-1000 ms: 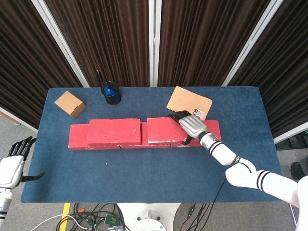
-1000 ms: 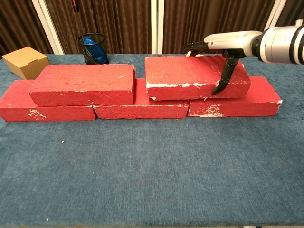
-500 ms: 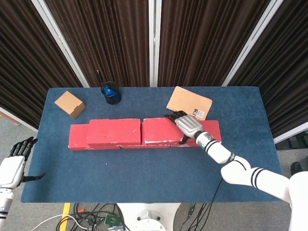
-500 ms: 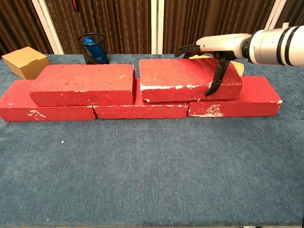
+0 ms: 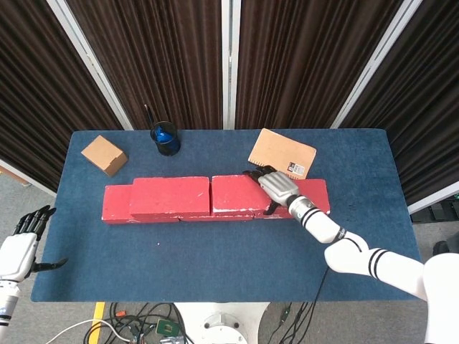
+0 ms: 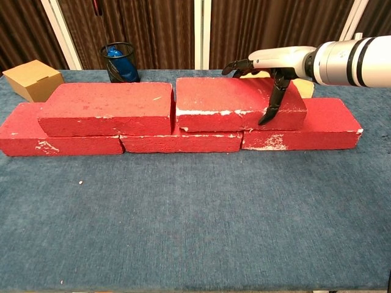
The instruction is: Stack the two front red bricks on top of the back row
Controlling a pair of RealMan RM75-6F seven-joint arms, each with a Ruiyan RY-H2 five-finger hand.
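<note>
My right hand grips the right top brick on the back row, beside the left top brick, to close the gap. My left hand hangs open off the table.

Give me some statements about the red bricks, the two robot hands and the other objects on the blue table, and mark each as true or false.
1. The right hand rests on the right upper rough red brick. True.
2. The left upper red brick and the right upper one have a wide gap between them. False: they sit end to end, almost touching.
3. The left hand holds a brick. False: it holds nothing, beside the table's left edge.
4. The black mesh cup with blue contents stands behind the brick row. True.
5. The small brown cardboard box sits on top of the bricks. False: it sits on the blue table cloth, at the back left.
</note>
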